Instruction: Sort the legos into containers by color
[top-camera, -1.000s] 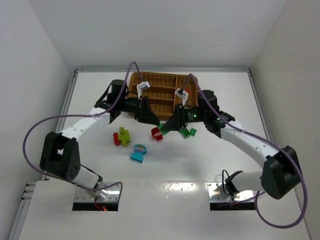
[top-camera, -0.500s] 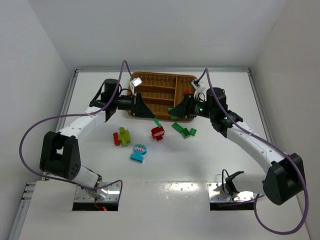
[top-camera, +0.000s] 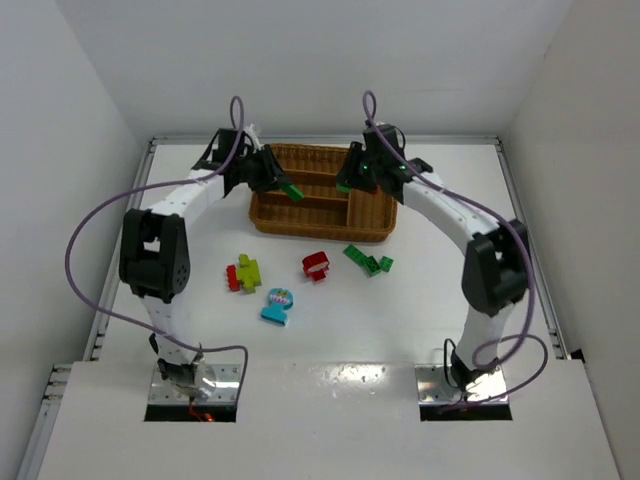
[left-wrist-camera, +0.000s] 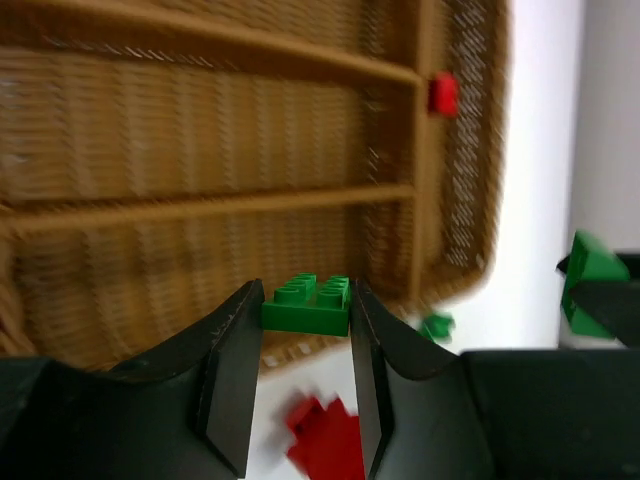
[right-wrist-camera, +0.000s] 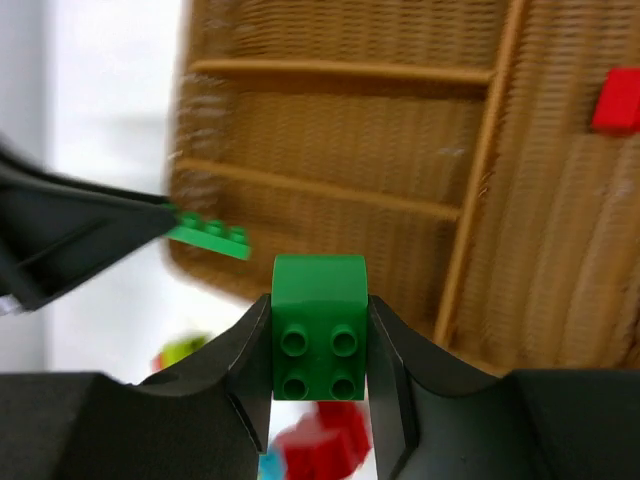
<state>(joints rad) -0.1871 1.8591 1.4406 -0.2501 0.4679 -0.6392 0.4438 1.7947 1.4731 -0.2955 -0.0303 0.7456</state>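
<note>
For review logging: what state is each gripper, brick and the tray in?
left gripper: shut on flat green brick
right gripper: shut on square green brick
wicker tray: small red piece in crosswise slot
red brick: on table
green bricks: on table
lime-yellow and red pair: on table
light blue face piece: on table

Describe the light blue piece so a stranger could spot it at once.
Start at the brown wicker tray at the far side of the table. Among the loose bricks in front of it, the light blue piece lies nearest the arm bases, between the lime-yellow brick and the red brick. It alone carries a round printed face.
</note>
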